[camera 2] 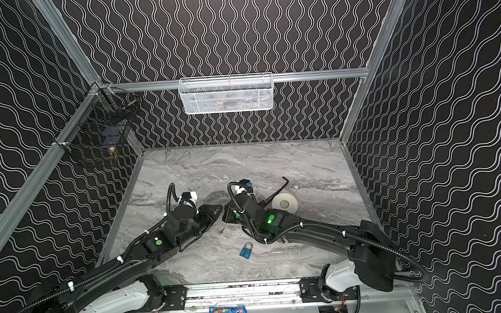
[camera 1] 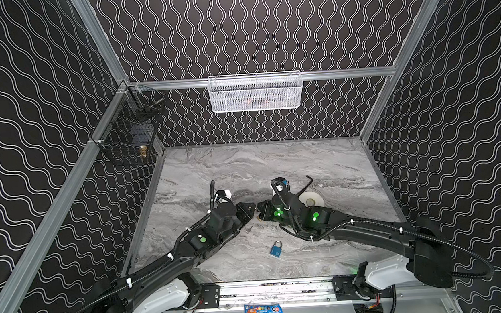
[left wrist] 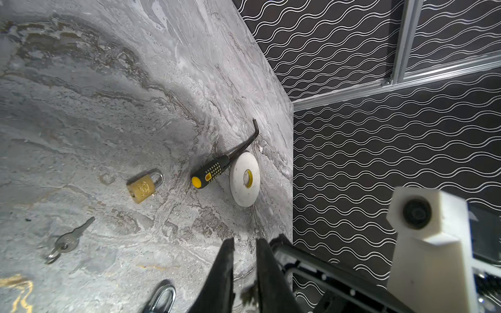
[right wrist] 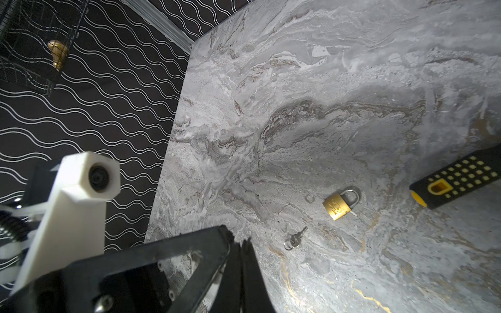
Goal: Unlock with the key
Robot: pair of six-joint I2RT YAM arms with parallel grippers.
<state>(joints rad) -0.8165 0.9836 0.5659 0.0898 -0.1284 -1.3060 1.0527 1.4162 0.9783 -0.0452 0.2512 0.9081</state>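
Both arms meet tip to tip above your surface (left wrist: pixel 81 108). Your left end effector (left wrist: pixel 244 242) shows a narrow gap with nothing in it; your right end effector (right wrist: pixel 240 241) is pressed together, empty. Your key (left wrist: pixel 67 239) lies flat near the brass padlock (left wrist: pixel 143 187), not touching it.

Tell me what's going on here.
The left gripper and right gripper nearly meet tip to tip over a marble table, close to a brass padlock. The lock lies flat, its shackle looking closed, and the key lies loose beside it, not touching it. Neither gripper holds anything: the left shows a narrow gap between its fingers, the right is shut. A blue padlock, a screwdriver and a tape roll lie untouched. Unlocking has not begun.
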